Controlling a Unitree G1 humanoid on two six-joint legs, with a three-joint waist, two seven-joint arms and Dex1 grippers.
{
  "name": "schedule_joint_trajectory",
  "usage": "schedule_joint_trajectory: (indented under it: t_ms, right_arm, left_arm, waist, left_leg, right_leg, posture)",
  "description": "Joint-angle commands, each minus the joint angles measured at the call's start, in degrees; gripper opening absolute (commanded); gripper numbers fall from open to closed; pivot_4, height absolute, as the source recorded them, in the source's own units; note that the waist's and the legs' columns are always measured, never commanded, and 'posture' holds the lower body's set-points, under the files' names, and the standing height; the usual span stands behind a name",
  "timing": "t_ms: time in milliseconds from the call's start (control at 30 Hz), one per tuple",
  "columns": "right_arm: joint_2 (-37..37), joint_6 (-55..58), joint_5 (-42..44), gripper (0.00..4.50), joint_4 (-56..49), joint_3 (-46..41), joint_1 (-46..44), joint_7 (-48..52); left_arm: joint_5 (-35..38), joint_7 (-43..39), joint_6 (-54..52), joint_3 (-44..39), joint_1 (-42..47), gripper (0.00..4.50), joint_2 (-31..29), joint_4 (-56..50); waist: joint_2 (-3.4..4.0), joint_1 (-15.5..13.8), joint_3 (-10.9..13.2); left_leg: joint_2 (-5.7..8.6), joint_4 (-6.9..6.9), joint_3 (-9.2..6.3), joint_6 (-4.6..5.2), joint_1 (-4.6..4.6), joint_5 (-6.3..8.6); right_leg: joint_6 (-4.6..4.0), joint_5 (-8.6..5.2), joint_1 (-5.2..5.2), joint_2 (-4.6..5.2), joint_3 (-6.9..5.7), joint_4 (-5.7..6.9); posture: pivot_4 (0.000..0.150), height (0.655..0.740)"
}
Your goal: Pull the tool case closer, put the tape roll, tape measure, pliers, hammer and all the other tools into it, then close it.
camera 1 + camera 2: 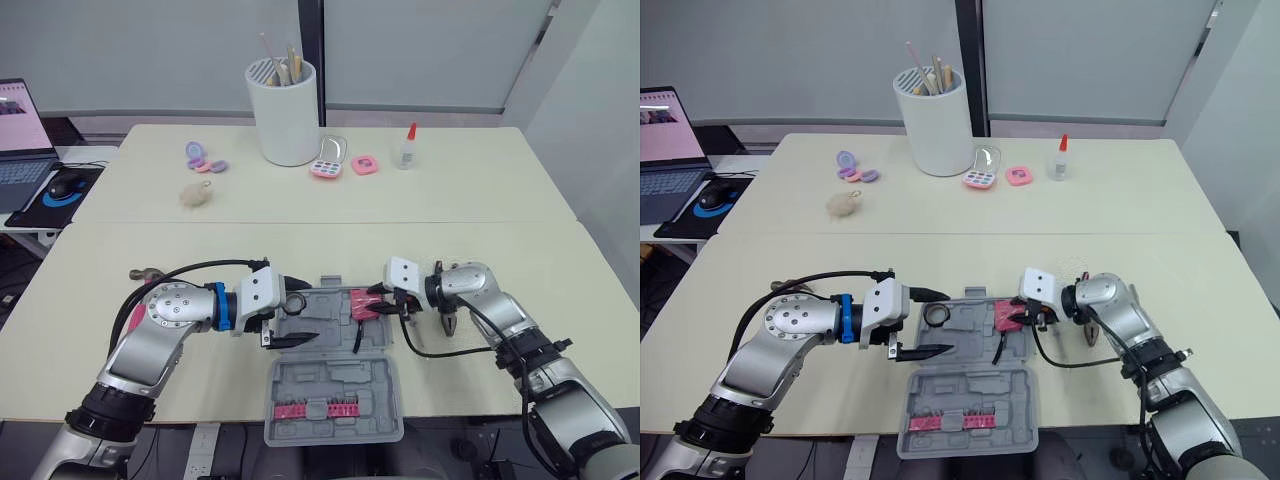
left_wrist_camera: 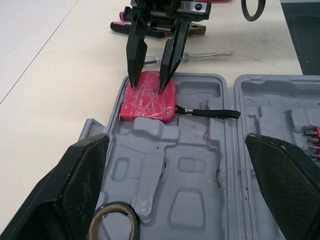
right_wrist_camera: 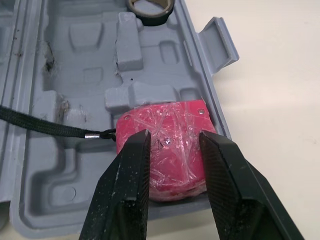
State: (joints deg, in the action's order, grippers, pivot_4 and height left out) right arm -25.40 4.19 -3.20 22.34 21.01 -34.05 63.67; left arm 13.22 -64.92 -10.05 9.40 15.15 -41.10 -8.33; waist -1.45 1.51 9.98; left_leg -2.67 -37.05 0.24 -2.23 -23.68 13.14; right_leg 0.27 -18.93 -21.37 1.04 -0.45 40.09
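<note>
Tape measure (image 2: 150, 104) in tool case (image 2: 200, 205), beneath right claw (image 2: 148, 86), tips part-spread; left claw (image 2: 176, 140) wide-spread.

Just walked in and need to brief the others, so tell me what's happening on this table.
The robot is packing the open grey tool case. The right gripper, fingers slightly apart, has its tips on the red tape measure in a corner pocket. The left gripper hangs open over the other end, where the tape roll lies inside. Pliers and a screwdriver lie on the table outside.
</note>
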Motion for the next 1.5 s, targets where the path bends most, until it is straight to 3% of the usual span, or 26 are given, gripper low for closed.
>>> schedule_joint_trajectory:
  t_ms: [33, 200, 333, 500, 733, 867, 1100, 1233, 1367, 1467, 1500]
  right_arm:
    - [0.3, -0.2, -1.2, 1.64, 3.2, 1.2, 1.5, 0.0]
    - [1.2, 0.5, -3.9, 1.64, 9.5, 3.7, 1.6, -0.5]
    - [2.0, -1.6, -3.5, 1.64, 12.2, 3.1, 1.0, -1.2]
    - [3.4, -6.7, 0.3, 1.64, 8.4, -1.0, 1.0, -2.8]
    - [0.6, 3.1, 7.0, 1.64, -16.5, -9.1, 7.4, -6.2]
    - [-6.4, 12.9, 10.2, 1.64, -31.4, -17.7, 15.1, -9.2]
    - [-17.2, 22.2, 12.8, 1.64, -41.3, -33.9, 30.1, -12.5]
    - [-22.9, 22.5, 13.3, 2.42, -41.0, -44.5, 42.2, -9.8]
    - [-25.9, 21.4, 14.0, 3.34, -40.3, -48.9, 49.7, -7.0]
    - [-26.7, 20.6, 14.4, 4.38, -41.0, -51.1, 54.4, -5.3]
    - [-26.8, 20.4, 14.5, 4.47, -41.5, -51.3, 55.2, -5.2]
  left_arm:
    - [0.9, -0.4, -0.6, -1.0, 0.8, 4.5, -0.5, -1.2]
    - [1.2, -0.3, -1.9, -1.4, 0.8, 4.5, -0.8, -1.9]
    - [2.0, -0.2, -2.9, -2.1, 0.5, 4.5, -0.8, -2.0]
    - [4.4, -0.1, -2.7, -5.6, -0.9, 4.5, -0.8, -0.3]
    - [7.3, 2.6, -0.7, -18.0, -6.5, 4.5, -2.8, 5.3]
    - [9.0, 5.6, 1.0, -28.9, -13.1, 4.5, -3.4, 9.7]
    - [11.0, 6.9, 1.8, -43.9, -25.3, 4.5, -5.1, 16.5]
    - [10.8, 6.4, 2.4, -50.8, -33.5, 4.5, -6.3, 24.2]
    - [10.7, 4.7, 2.7, -52.3, -36.9, 4.5, -7.7, 28.7]
    - [11.0, 4.3, 2.4, -52.5, -37.7, 4.5, -8.1, 29.7]
    - [11.2, 4.4, 2.2, -52.5, -37.7, 4.5, -8.1, 29.5]
  waist:
    - [0.0, 0.0, 0.0]
    - [-0.05, 0.0, -0.1]
    - [-0.06, 0.1, -0.1]
    - [-0.08, 0.2, -0.1]
    - [-0.02, 0.2, 0.0]
    - [-0.03, -0.1, 0.0]
    - [-0.06, -0.3, 0.0]
    - [-0.11, -0.2, 0.0]
    - [-0.15, -0.1, 0.0]
    - [-0.2, -0.2, -0.1]
    - [-0.2, -0.2, -0.1]
  left_leg:
    - [0.0, 0.0, 0.0, 0.0, 0.04, 0.0]
    - [-0.01, 0.02, 0.02, 0.0, 0.22, 0.0]
    - [-0.03, 0.17, 0.0, 0.01, 1.01, 0.01]
    - [-0.04, 0.17, 0.01, 0.01, 1.22, 0.01]
    - [-0.05, 0.16, 0.05, 0.0, 0.62, 0.01]
    - [0.01, 0.19, 0.07, -0.02, 0.61, 0.03]
    - [0.01, 0.25, 0.06, -0.04, 0.68, 0.05]
    - [0.01, 0.38, 0.14, -0.04, 0.73, 0.05]
    - [-0.04, 0.47, 0.12, -0.03, 0.87, 0.04]
    - [-0.06, 0.47, 0.11, -0.03, 0.89, 0.04]
    - [-0.05, 0.47, 0.12, -0.03, 0.88, 0.04]
  right_leg:
    - [0.0, 0.0, 0.03, -0.01, -0.01, 0.0]
    - [0.0, 0.0, 0.2, -0.01, 0.02, -0.01]
    - [0.0, -0.02, 1.02, -0.02, 0.0, -0.14]
    - [0.0, -0.02, 1.18, -0.02, 0.02, -0.13]
    - [-0.01, -0.02, 0.58, 0.02, 0.05, -0.09]
    - [0.0, -0.02, 0.6, 0.15, 0.02, -0.16]
    - [0.0, -0.03, 0.67, 0.22, -0.02, -0.23]
    - [-0.02, -0.05, 0.7, 0.22, 0.0, -0.37]
    - [0.0, -0.07, 0.83, 0.22, -0.05, -0.51]
    - [0.03, -0.18, 0.86, 0.21, -0.08, -0.53]
    - [0.04, -0.18, 0.87, 0.23, -0.07, -0.57]
  posture:
    - [0.15, 0.7376]
    - [0.15, 0.7376]
    - [0.15, 0.7376]
    - [0.15, 0.7376]
    - [0.15, 0.7376]
    - [0.15, 0.7376]
    - [0.15, 0.7376]
    - [0.15, 0.7376]
    - [0.15, 0.7376]
    - [0.15, 0.7376]
    - [0.15, 0.7376]
